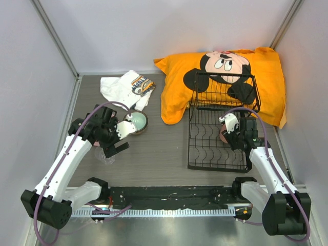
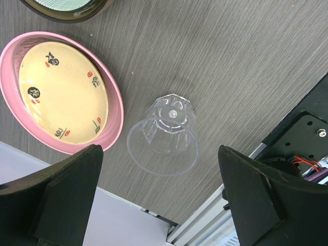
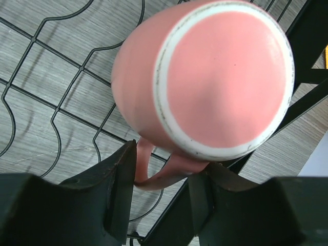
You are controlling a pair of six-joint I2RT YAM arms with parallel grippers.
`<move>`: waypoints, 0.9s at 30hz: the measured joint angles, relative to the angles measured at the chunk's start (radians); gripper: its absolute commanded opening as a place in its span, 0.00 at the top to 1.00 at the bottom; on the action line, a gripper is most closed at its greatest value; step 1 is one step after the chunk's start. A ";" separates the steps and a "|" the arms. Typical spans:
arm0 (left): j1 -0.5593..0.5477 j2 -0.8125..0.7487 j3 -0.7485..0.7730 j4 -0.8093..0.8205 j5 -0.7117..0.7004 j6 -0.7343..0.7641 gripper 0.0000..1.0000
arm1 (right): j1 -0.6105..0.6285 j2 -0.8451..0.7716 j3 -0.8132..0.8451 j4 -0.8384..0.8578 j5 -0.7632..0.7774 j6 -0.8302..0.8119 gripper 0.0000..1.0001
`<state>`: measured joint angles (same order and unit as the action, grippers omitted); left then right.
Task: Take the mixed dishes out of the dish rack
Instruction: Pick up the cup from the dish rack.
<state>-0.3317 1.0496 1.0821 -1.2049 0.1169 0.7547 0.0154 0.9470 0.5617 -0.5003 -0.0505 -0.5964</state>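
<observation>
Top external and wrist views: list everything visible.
dish rack: one, black wire, table right
pink mug: one, pink, in the rack
clear glass: one, clear, table left
pink bowl: one, pink, cream plate inside, beside glass
bowl: one, brown, pale green inside, table left
pillow: one, orange, cartoon mouse print, far right
cloth: one, white, printed, far left
table: one, grey wood-grain
left gripper: one, black, open above glass
right gripper: one, black, fingers flank mug handle
</observation>
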 measured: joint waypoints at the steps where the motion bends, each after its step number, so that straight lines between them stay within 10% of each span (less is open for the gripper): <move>1: 0.000 0.001 0.000 0.001 0.000 0.000 0.00 | 0.000 0.000 0.000 0.003 0.000 0.000 0.55; 27: 0.000 0.002 -0.020 0.026 0.002 -0.014 0.00 | -0.006 0.015 0.005 0.036 0.000 -0.002 0.86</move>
<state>-0.3313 1.0515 1.0622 -1.1786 0.1184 0.7403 0.0093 0.9623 0.5671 -0.4644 -0.0509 -0.5980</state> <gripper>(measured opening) 0.996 0.218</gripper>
